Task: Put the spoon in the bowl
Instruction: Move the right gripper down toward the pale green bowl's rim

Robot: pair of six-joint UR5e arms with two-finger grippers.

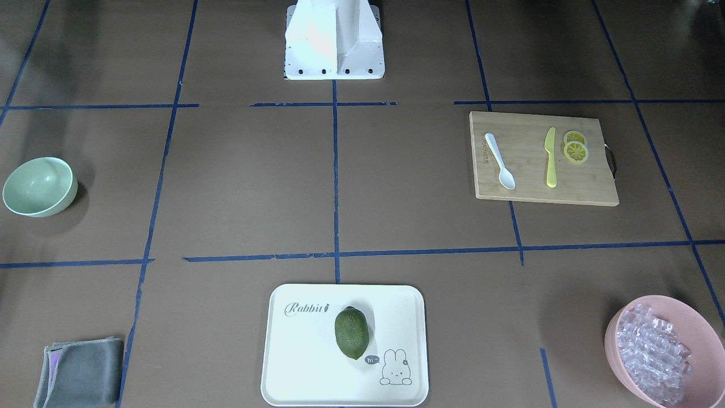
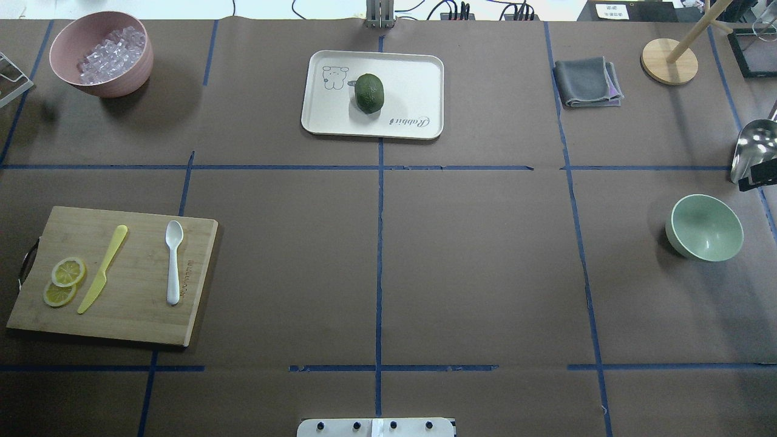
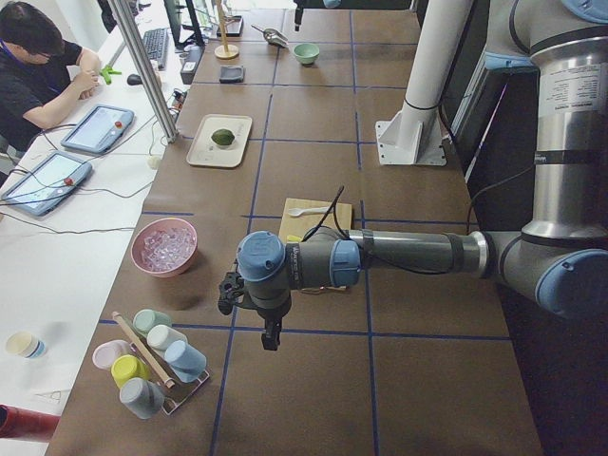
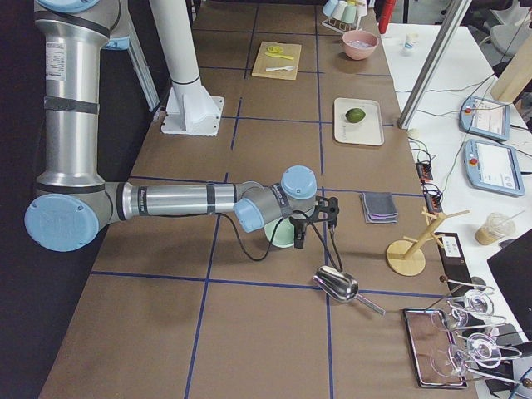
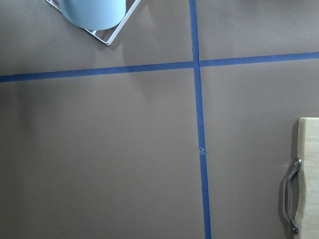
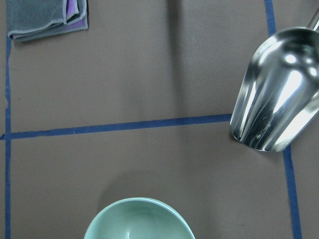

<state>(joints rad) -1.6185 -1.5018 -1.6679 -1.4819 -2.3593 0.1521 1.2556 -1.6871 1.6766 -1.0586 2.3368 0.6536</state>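
The white spoon (image 2: 173,261) lies on a wooden cutting board (image 2: 136,309) on my left side, scoop pointing away from me; it also shows in the front view (image 1: 500,161). The mint-green bowl (image 2: 705,227) stands empty on my right side, far from the spoon, and shows in the front view (image 1: 39,186) and at the bottom of the right wrist view (image 6: 139,219). My left gripper (image 3: 271,334) hangs above the table to the left of the board. My right gripper (image 4: 299,235) hangs beside the bowl. Both show only in side views, and they are open.
A yellow knife (image 2: 102,269) and lemon slices (image 2: 64,281) share the board. A pink bowl of clear cubes (image 2: 102,53), a tray (image 2: 419,79) with a green fruit (image 2: 369,93), a grey cloth (image 2: 587,82), a metal scoop (image 6: 276,94) and a cup rack (image 3: 152,361) stand around.
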